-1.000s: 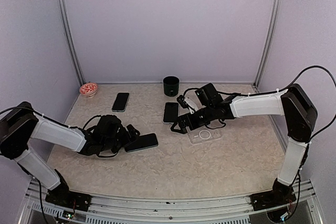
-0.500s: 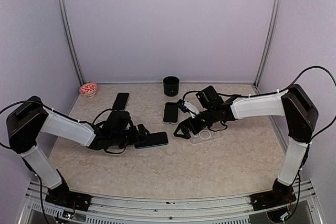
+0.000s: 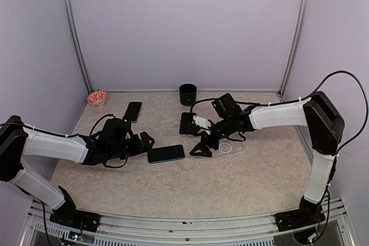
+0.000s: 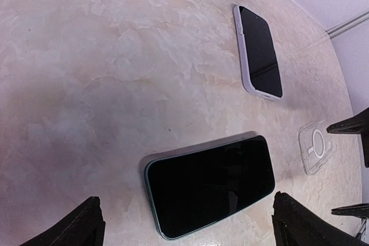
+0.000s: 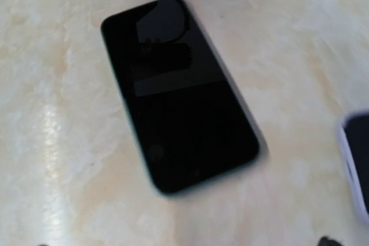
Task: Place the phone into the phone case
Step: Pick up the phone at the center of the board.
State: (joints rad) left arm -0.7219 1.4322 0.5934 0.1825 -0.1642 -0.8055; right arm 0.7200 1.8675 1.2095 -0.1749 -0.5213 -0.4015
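Backing off since a moment ago, left gripper stands released just beside the phone, which lies flat, screen up, near the clear case. Right gripper, also spread, seemingly hovers between them.

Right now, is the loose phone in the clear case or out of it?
Out. The phone lies flat on the table, apart from the empty clear case.
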